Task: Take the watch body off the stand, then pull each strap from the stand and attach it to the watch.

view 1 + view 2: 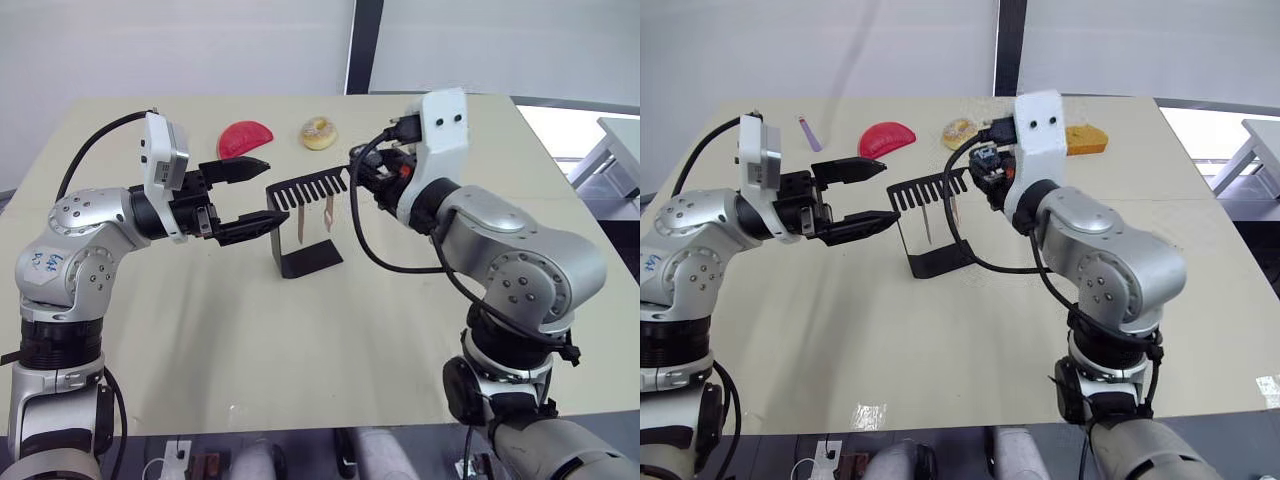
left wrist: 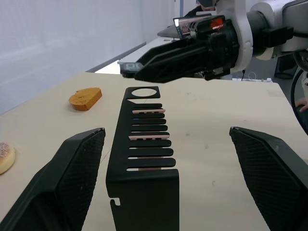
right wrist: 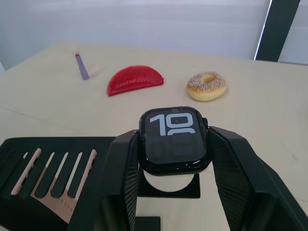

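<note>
The black stand is at mid-table, its slotted top arm pointing toward my right arm. Two pale pink straps hang from the slots, and their top ends show in the comb. My right gripper is shut on the watch body, a black case with light digits. It holds the case just over the round hole at the arm's end; whether they touch is unclear. My left gripper is open at the stand's other end, one finger on either side of the arm, touching nothing.
Behind the stand lie a red half-round piece, a sprinkled doughnut, a purple stick and an orange bread piece. Bare tabletop stretches from the stand to the near edge.
</note>
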